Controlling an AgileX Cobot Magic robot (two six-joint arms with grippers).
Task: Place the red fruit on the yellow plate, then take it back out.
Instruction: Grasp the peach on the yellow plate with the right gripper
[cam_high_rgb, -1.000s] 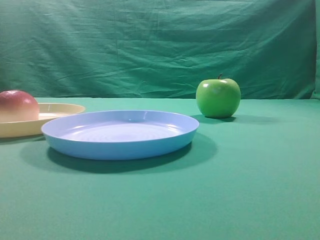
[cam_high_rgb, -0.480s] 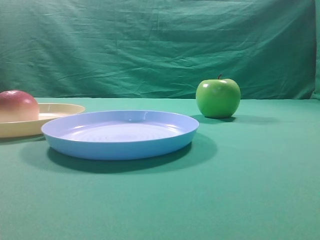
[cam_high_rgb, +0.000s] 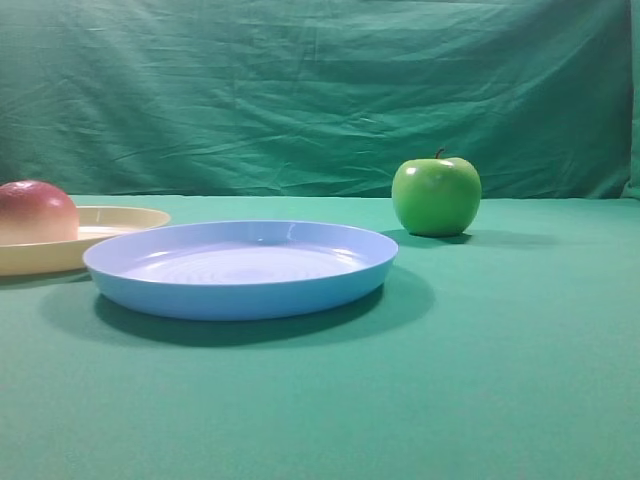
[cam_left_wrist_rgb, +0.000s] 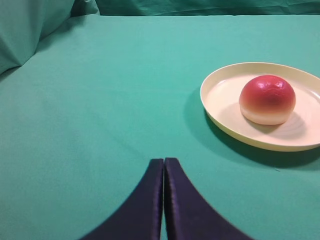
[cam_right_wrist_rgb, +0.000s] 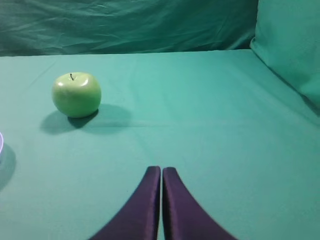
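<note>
The red fruit (cam_left_wrist_rgb: 267, 99) (cam_high_rgb: 36, 212) rests inside the yellow plate (cam_left_wrist_rgb: 220, 92) (cam_high_rgb: 120, 218), seen at the right of the left wrist view and at the far left of the exterior view. My left gripper (cam_left_wrist_rgb: 163, 162) is shut and holds nothing, well short of the plate and to its left above bare cloth. My right gripper (cam_right_wrist_rgb: 161, 171) is also shut with nothing in it, far from the plate. Neither gripper appears in the exterior view.
A light blue plate (cam_high_rgb: 150, 290) lies in the middle of the green cloth, its edge just showing in the right wrist view (cam_right_wrist_rgb: 1, 145). A glossy green apple (cam_high_rgb: 436, 195) (cam_right_wrist_rgb: 76, 94) stands behind and to the right of it. Folded green cloth backs the scene.
</note>
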